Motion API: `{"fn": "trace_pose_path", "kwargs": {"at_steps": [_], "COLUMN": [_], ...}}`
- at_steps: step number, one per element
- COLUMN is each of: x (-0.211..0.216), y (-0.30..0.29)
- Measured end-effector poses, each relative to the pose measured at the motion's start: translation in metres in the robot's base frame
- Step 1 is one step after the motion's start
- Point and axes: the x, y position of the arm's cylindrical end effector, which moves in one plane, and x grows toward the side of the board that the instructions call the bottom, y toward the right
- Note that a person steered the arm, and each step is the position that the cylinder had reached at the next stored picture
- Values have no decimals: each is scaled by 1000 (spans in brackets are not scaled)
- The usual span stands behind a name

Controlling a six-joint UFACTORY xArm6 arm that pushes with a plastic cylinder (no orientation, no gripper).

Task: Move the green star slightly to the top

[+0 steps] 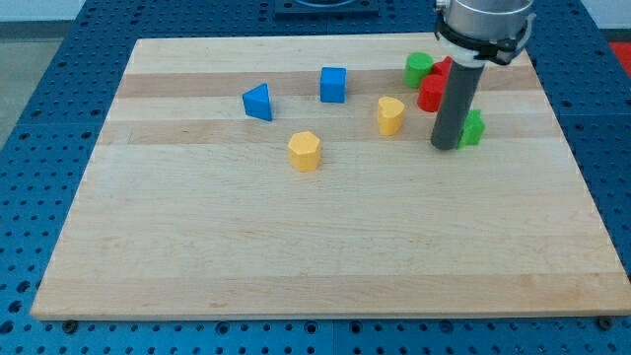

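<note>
Camera view: the rod's tip rests on the table at the view's upper right, touching the left side of the green star, which the rod partly hides. The arm carries no jaws, only this rod. Just above sit a red block and a green cylinder. Toward the view's left lie a yellow heart, yellow hexagon, blue cube and blue triangle.
</note>
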Motion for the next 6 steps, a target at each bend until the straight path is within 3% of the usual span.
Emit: {"fn": "trace_pose_path", "kwargs": {"at_steps": [1,3,6], "x": [-23,32,-20], "y": [0,4,21]}}
